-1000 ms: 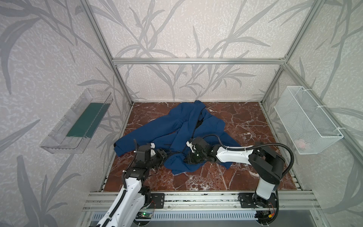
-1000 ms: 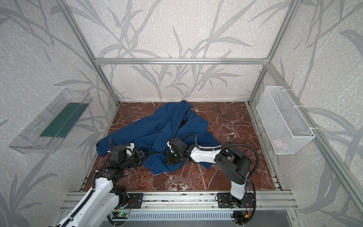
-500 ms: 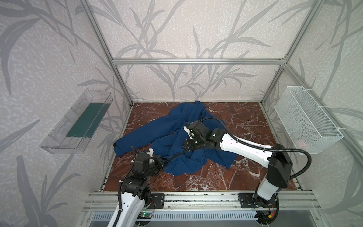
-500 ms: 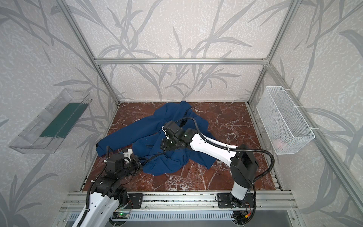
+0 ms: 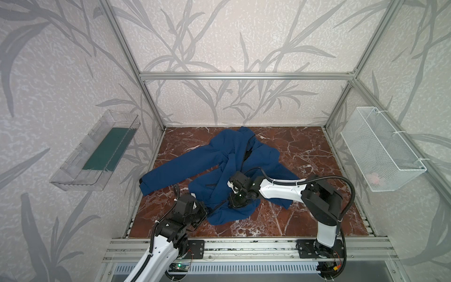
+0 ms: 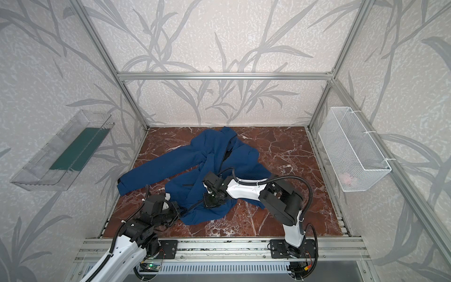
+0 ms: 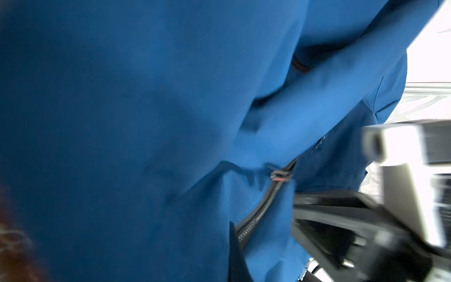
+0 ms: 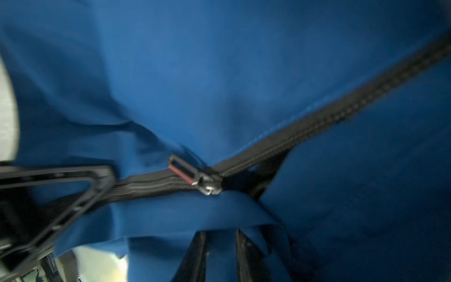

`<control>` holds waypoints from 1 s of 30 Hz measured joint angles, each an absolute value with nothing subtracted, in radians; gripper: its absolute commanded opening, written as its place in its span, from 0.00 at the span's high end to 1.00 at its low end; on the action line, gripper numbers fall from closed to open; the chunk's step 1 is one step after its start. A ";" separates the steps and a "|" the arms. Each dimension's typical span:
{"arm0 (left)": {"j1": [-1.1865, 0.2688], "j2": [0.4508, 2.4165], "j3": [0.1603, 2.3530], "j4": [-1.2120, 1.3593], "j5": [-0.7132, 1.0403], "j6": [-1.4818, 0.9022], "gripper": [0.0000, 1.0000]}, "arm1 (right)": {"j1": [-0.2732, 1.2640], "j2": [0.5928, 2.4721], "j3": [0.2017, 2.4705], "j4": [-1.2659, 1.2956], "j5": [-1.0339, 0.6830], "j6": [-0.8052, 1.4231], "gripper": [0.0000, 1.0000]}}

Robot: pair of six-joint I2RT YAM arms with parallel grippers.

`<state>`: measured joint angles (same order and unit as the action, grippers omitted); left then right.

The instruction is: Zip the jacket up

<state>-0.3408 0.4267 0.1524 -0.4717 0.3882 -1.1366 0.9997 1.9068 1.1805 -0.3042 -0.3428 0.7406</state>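
Red marble counter (image 5: 305,151) inside leaf-patterned walls holds the crumpled jacket (image 5: 219,156) at its middle. At the near hem the left pincer (image 5: 206,210) is clenched on the zip's bottom end. Over the slider (image 8: 208,183) sits the right pincer (image 5: 235,203); its grip cannot be told. With the slider low, most zipping seems left.

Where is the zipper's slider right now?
The zipper slider, seen close in the right wrist view, sits low on the jacket front, between the left claw and the right claw, toward the table's front.

On table (image 5: 305,151): jacket (image 5: 219,156) centre; tray (image 5: 73,182) left, basket (image 5: 390,156) right.
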 measured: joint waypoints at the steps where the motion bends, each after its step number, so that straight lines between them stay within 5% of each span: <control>1: -0.342 0.424 0.152 -0.468 0.386 -1.137 1.00 | 1.000 1.899 1.181 -0.309 -0.331 0.728 0.75; 8: -0.345 0.286 0.152 -0.465 0.377 -1.117 1.00 | 1.000 1.821 1.230 -0.462 -0.199 0.578 0.68; 16: -0.348 0.105 0.156 -0.501 0.362 -1.104 1.00 | 1.009 1.880 1.634 -0.703 -0.077 0.434 0.61; 22: -0.348 0.187 0.157 -0.502 0.356 -1.100 1.00 | 1.093 1.928 1.593 -0.664 -0.125 0.466 0.85; 30: -0.352 0.205 0.157 -0.507 0.356 -1.099 1.00 | 1.147 2.002 1.357 -0.520 -0.200 0.580 0.87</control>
